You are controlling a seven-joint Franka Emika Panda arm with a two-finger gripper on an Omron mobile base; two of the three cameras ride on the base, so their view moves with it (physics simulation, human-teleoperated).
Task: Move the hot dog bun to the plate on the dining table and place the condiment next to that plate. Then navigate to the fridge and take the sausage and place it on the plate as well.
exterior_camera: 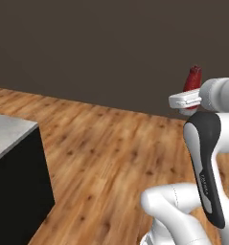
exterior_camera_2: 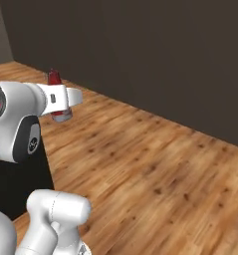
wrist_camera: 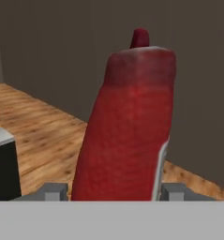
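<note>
Gripper (wrist_camera: 114, 191) fingers clamped on condiment (wrist_camera: 125, 126); bottle upright, nozzle up; carried high above wood floor (exterior_camera: 106, 153).

I saw the condiment (wrist_camera: 127, 126) upright between the gripper (wrist_camera: 114, 191) fingers, raised above the wood floor (exterior_camera: 111, 158), wall (exterior_camera: 111, 48) behind it, counter corner (exterior_camera: 10, 134) off to my left in the left base view, arm in front of me
</note>
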